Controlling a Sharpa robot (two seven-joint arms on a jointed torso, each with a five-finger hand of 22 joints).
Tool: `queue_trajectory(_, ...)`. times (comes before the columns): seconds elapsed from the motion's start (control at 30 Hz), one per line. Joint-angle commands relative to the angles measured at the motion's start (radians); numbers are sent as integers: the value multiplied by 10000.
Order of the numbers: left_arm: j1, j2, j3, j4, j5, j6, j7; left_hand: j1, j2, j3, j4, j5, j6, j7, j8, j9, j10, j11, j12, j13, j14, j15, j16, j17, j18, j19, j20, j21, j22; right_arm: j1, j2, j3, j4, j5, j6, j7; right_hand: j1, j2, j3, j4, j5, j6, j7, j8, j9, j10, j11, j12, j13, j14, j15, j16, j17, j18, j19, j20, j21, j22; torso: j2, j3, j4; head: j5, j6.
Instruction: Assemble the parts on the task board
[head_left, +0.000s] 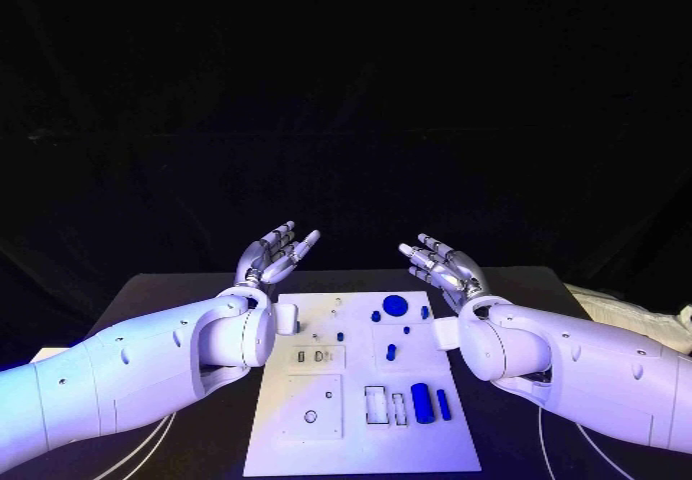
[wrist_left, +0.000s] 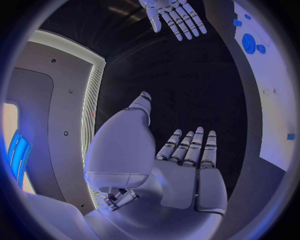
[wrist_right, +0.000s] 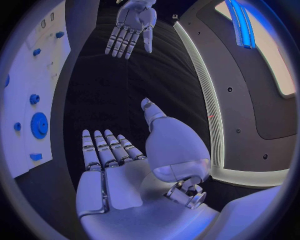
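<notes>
The white task board (head_left: 361, 440) lies in the middle of the black table. Blue parts sit on it: a large round disc (head_left: 394, 305) near the far edge, small pieces (head_left: 376, 316) beside it, and two long bars (head_left: 421, 402) toward the near right. My left hand (head_left: 276, 254) is raised above the far left corner of the board, fingers straight and apart, holding nothing. My right hand (head_left: 443, 265) is raised above the far right corner, likewise spread and empty. The left wrist view shows the left hand (wrist_left: 187, 165) and the right hand (wrist_left: 175, 17); the right wrist view shows the right hand (wrist_right: 109, 165).
The board has empty rectangular slots (head_left: 375, 403) and small holes (head_left: 310, 416) in its near half. Black table (head_left: 173, 300) surrounds the board on both sides. A pale cloth-like object (head_left: 635, 315) lies at the table's right edge. White cables (head_left: 152, 445) run near my arms.
</notes>
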Motion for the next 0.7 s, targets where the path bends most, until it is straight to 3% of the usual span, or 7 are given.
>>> queue_trajectory(0.03, 17, 21, 3, -6, 108, 609, 257, 547, -36, 41, 151, 81, 199, 1000, 66, 25, 193, 70, 50, 26, 205, 87, 75, 26, 241, 115, 168, 71, 34, 42, 85, -19, -194, -1084, 2232, -829, 1105, 200, 222, -568, 193, 1221, 1556, 168, 111, 1557, 170, 187, 109, 1564, 149, 197, 114, 469, 1142, 92, 257, 140, 1, 0, -2, 0, 1)
queue_trajectory(0.17, 17, 21, 3, -6, 108, 609, 257, 678, 140, 141, 124, 60, 553, 1121, 126, 65, 636, 189, 114, 72, 753, 144, 179, 100, 259, 471, 204, 167, 95, 78, 145, -39, -354, -1364, 2875, -1077, 1607, 259, 481, -1016, 180, 2713, 1406, 334, 221, 3434, -12, 362, 208, 3494, -87, 375, 218, 753, 2659, 83, 621, 291, 1, 0, -2, 0, 1)
queue_trajectory(0.27, 17, 21, 3, -6, 108, 609, 257, 777, 289, 199, 63, 30, 1763, 1405, 367, 191, 2478, 518, 458, 237, 2945, 404, 691, 368, 30, 2100, 200, 625, 337, 94, 171, -48, -423, -1486, 3155, -1186, 1681, 184, 595, -1197, 471, 4170, 1232, 517, 320, 5245, -235, 595, 301, 5359, -331, 587, 324, 1015, 4019, 74, 982, 411, 1, 0, -2, 0, 1)
queue_trajectory(0.37, 17, 21, 3, -6, 108, 609, 257, 892, 461, 240, -67, 9, 2822, 1379, 557, 275, 4020, 377, 686, 319, 4168, 204, 1020, 480, 187, 3853, 187, 1090, 547, 98, 178, -51, -442, -1520, 3233, -1215, 1719, 139, 841, -1372, 532, 5831, 1021, 710, 407, 6031, -481, 703, 280, 6169, -566, 699, 327, 1214, 4799, 45, 1214, 441, 1, 0, -2, 0, 1)
queue_trajectory(0.4, 15, -122, -1, -159, -339, 607, 530, 940, 547, 244, -157, 2, 3431, 1319, 670, 322, 4999, 286, 845, 376, 4644, 58, 1176, 521, 320, 4602, 164, 1306, 625, 233, -127, 1, -758, -3878, 1363, -758, 1690, 102, 991, -1444, 513, 6284, 964, 705, 397, 6277, -557, 669, 255, 6428, -634, 690, 313, 1238, 4998, 19, 1266, 425, 172, -15, 98, -121, -132)
queue_trajectory(0.5, 16, -205, -1, -94, -413, 658, 574, 1040, 726, 212, -425, -9, 5086, 1144, 962, 435, 6116, 48, 1035, 386, 5734, -280, 1482, 601, 583, 5880, 60, 1698, 724, 264, -217, 34, -799, -4344, 1239, -835, 1588, 36, 1374, -1567, 465, 6741, 890, 623, 368, 6714, -676, 544, 248, 6876, -746, 636, 306, 1253, 5339, -68, 1332, 377, 269, -40, 134, -131, -132)
queue_trajectory(0.7, 19, -479, 1, 184, -463, 863, 519, 1041, 951, 76, -778, -7, 5841, 947, 1022, 365, 6888, -179, 975, 354, 6532, -525, 1438, 638, 592, 6996, -192, 1741, 628, 324, -317, 89, -796, -4945, 1230, -977, 1426, -83, 1765, -1653, 405, 7002, 837, 483, 364, 6998, -708, 364, 253, 7156, -817, 511, 310, 1255, 5532, -119, 1313, 329, 439, -53, 176, -177, -111)
